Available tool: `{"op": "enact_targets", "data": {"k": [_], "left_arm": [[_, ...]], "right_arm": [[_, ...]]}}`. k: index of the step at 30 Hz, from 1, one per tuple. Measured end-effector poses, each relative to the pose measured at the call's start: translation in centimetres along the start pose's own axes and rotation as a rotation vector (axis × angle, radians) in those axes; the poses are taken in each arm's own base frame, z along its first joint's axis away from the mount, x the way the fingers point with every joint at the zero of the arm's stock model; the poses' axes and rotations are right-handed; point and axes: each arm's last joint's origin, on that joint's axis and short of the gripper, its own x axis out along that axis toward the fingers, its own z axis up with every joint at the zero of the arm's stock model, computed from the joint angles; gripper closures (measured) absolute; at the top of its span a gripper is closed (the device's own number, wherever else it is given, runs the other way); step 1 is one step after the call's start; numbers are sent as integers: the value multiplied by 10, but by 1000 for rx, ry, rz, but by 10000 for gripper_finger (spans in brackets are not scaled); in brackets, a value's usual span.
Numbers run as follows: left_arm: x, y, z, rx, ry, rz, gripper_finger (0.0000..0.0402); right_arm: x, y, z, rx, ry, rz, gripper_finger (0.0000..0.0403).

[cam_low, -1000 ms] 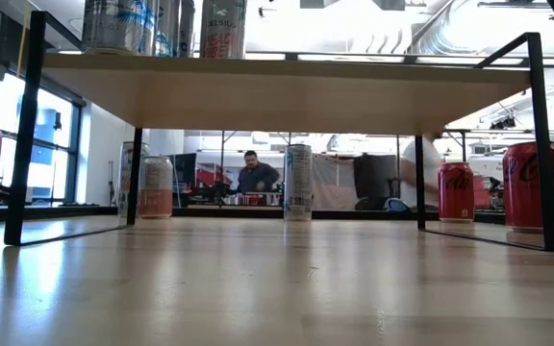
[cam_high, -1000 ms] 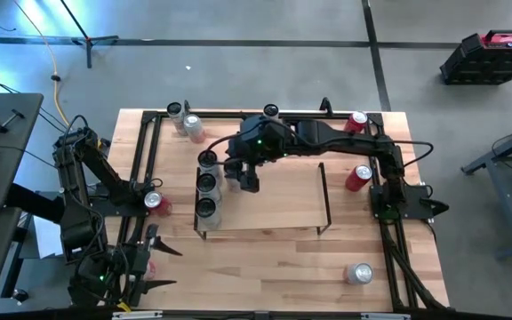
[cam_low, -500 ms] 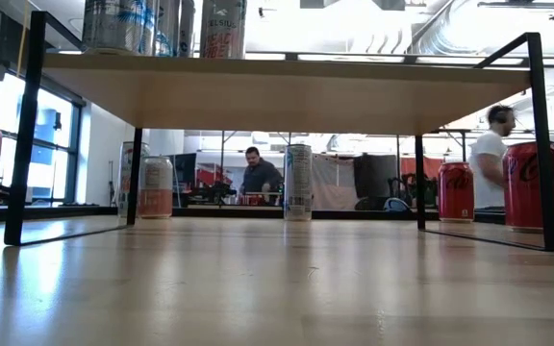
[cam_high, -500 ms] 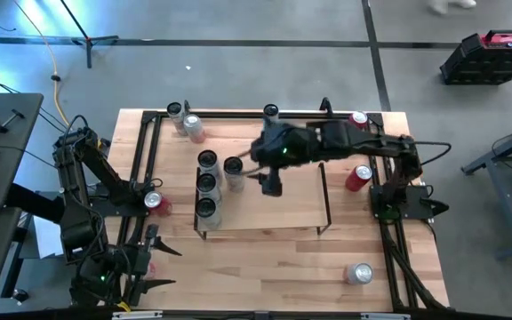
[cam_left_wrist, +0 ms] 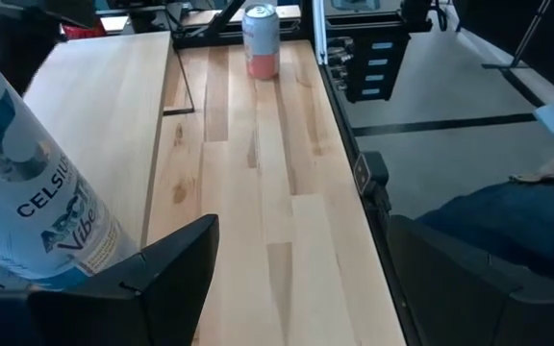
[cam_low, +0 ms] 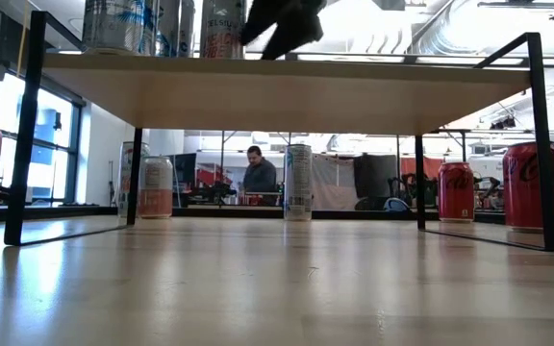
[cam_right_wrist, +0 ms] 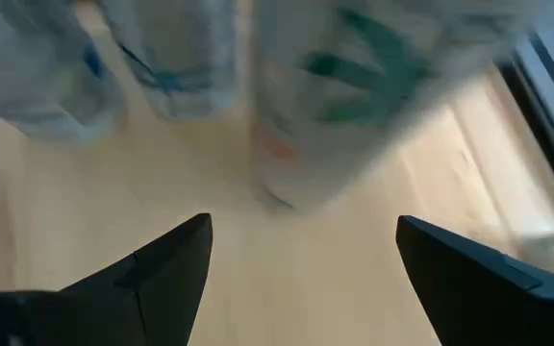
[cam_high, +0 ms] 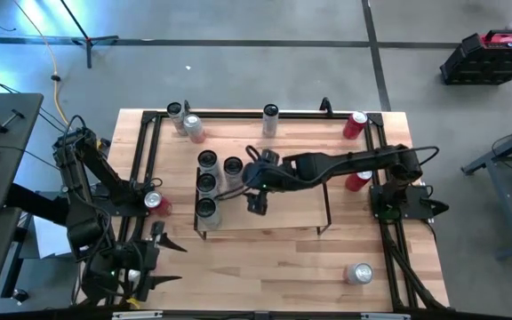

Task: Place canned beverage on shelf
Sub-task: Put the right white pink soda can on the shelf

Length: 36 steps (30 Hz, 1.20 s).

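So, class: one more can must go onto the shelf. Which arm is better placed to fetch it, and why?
Probably the right gripper: it is open and nearer the loose tall can behind the shelf. The left gripper, also open, is farther from that can.

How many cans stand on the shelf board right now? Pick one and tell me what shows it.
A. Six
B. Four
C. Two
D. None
B: the high view shows four cans upright on the shelf, three in a column by its left end and one beside them, with the open right gripper empty over the board nearby.
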Motion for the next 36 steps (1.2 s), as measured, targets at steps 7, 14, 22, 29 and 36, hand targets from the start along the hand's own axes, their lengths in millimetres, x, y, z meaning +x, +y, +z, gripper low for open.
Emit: {"op": "enact_targets", "data": {"k": [7, 14, 22, 29, 36], "left_arm": [[0, 0, 0, -5, -2, 1, 111], [0, 0, 0, -8, -2, 2, 111], [0, 0, 0, -40, -2, 3, 111], [0, -1, 0, -56, -10, 6, 111], [0, -1, 1, -60, -15, 7, 111]], "right_arm": [[3, -1, 8, 45, -118, -58, 89], [3, 0, 9, 12, -126, -53, 89], [3, 0, 9, -73, -127, -59, 89], [3, -3, 13, -133, -153, -66, 89], [3, -4, 14, -174, -160, -74, 89]]}}
